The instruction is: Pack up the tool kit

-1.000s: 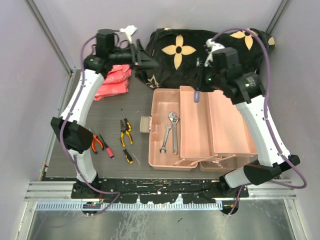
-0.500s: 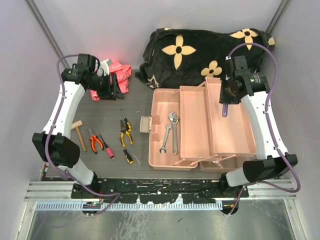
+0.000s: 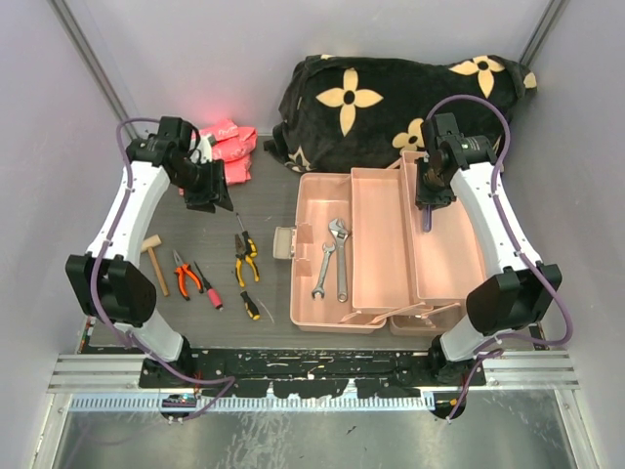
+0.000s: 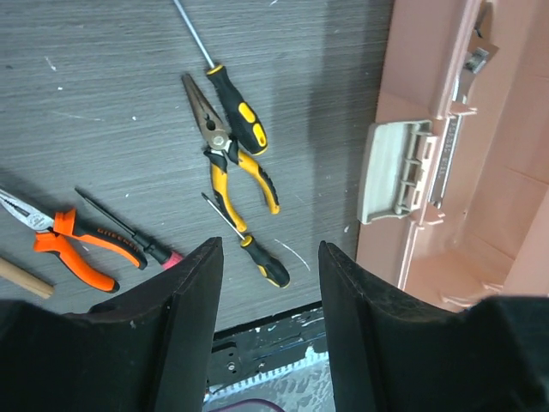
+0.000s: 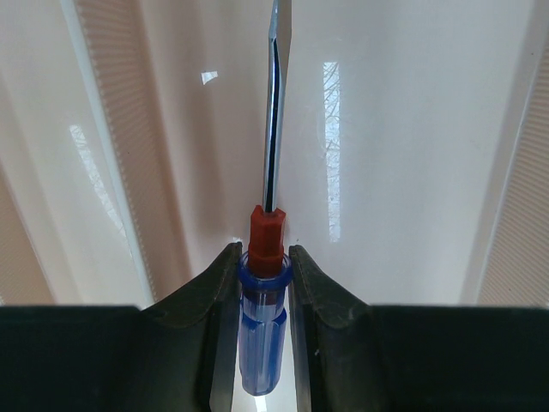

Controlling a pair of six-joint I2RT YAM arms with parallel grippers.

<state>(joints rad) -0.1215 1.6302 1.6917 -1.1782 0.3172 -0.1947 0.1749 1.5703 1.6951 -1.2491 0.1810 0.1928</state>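
Your pink toolbox (image 3: 379, 256) lies open on the right half of the table (image 3: 269, 200), its trays folded out side by side. Two wrenches (image 3: 332, 264) lie in its left compartment, next to the latch (image 4: 395, 172) on the box's outer wall.

Your right gripper (image 5: 262, 262) hangs over the trays, fingers clamped on the blue handle of a screwdriver (image 5: 262, 335). The red collar shows just past the fingertips and the shaft points on over the glossy pink plastic. From the wrist view you cannot tell whether the tip touches the tray.

Your left gripper (image 4: 269, 257) hovers above the table to the left of the box, fingers spread apart with nothing between them. Below it you see the loose tools: yellow-and-black pliers (image 4: 236, 159), a long yellow-and-black screwdriver (image 4: 232, 103) just beside their nose, and a short yellow-handled screwdriver (image 4: 257, 257) nearer the table's front edge. Further left lie orange pliers (image 4: 69, 245) and a thin screwdriver with a pink-tipped handle (image 4: 137, 245), and beyond them a small wooden mallet (image 3: 153, 256).

At the back, a red packet (image 3: 229, 147) lies behind the left gripper, and a black flower-patterned bag (image 3: 391, 98) sits behind the toolbox.
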